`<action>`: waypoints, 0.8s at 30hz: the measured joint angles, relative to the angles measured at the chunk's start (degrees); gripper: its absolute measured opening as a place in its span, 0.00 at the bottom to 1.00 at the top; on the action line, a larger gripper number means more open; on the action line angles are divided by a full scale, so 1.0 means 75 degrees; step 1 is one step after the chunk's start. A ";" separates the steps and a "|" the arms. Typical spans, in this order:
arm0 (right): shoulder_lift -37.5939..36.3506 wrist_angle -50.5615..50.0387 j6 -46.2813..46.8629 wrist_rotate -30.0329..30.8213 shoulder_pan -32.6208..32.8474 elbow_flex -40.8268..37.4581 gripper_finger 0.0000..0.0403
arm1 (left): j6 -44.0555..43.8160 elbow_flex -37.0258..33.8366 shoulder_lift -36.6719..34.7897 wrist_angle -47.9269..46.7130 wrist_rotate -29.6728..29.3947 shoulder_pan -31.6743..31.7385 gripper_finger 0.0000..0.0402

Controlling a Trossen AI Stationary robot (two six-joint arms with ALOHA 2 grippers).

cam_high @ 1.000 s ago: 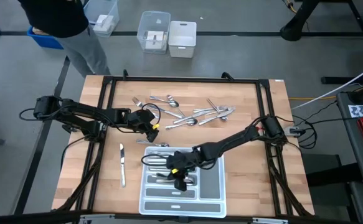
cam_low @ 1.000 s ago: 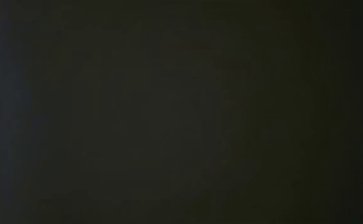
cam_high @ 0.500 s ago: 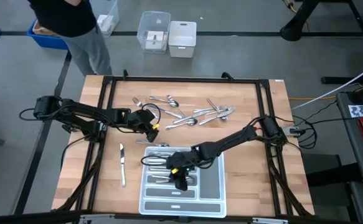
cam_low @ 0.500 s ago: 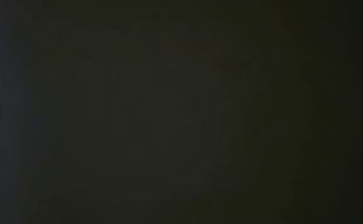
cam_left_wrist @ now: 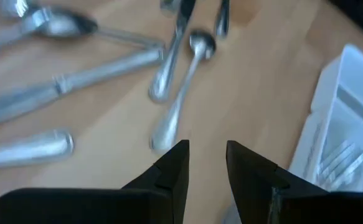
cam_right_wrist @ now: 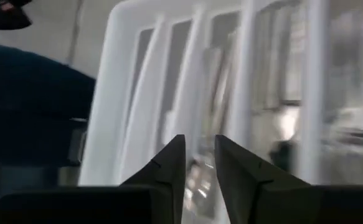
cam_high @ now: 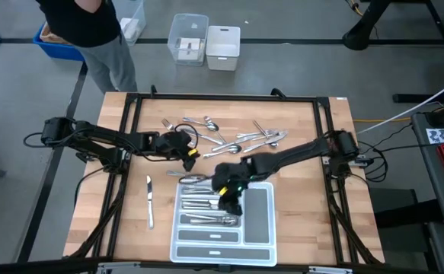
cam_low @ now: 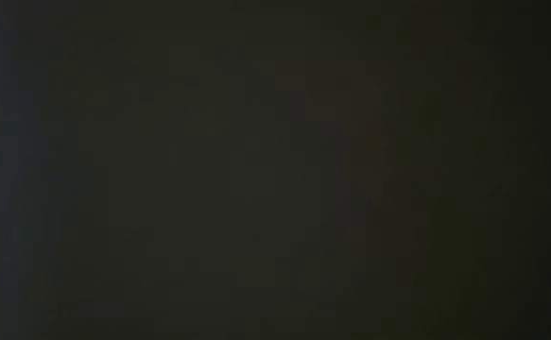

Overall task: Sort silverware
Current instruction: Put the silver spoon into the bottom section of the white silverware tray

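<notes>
Now the right gripper (cam_high: 233,204) is seen over the white tray (cam_high: 261,217), near the tray's far end. Its two dark fingers (cam_right_wrist: 169,163) are parted by a small gap, and nothing is pinched between them. The tray's white walls are seen past them in the right wrist view.

Some silverware (cam_high: 206,207) is already laid in the tray's narrow slots. More forks, spoons and knives (cam_high: 241,141) are spread on the wooden table (cam_high: 298,122) beyond the tray. One knife (cam_high: 150,202) is left alone on the table, to the left of the tray.

The left gripper (cam_high: 189,154) is kept low beside the loose pile. Its fingers (cam_left_wrist: 174,168) are also held a little apart, with nothing between them. A spoon (cam_left_wrist: 181,93) is seen lying just ahead of them.

Nothing can be made out in the low view, which is all dark.

A person (cam_high: 84,30) is seen standing beyond the table's far left corner.
</notes>
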 joint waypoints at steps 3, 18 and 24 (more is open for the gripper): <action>-0.0648 -0.0984 -0.0540 0.0625 -0.0245 0.0002 0.21 | 0.0436 0.0000 0.0075 0.0480 -0.0278 0.0005 0.24; -0.2465 -0.3241 -0.1565 0.2013 -0.2417 0.0004 0.21 | 0.2066 0.0897 0.2867 0.3590 0.0751 0.0863 0.24; -0.2518 -0.3309 -0.1862 0.1992 -0.3267 -0.0002 0.21 | 0.2879 0.2419 0.4242 0.2536 0.1554 0.1053 0.24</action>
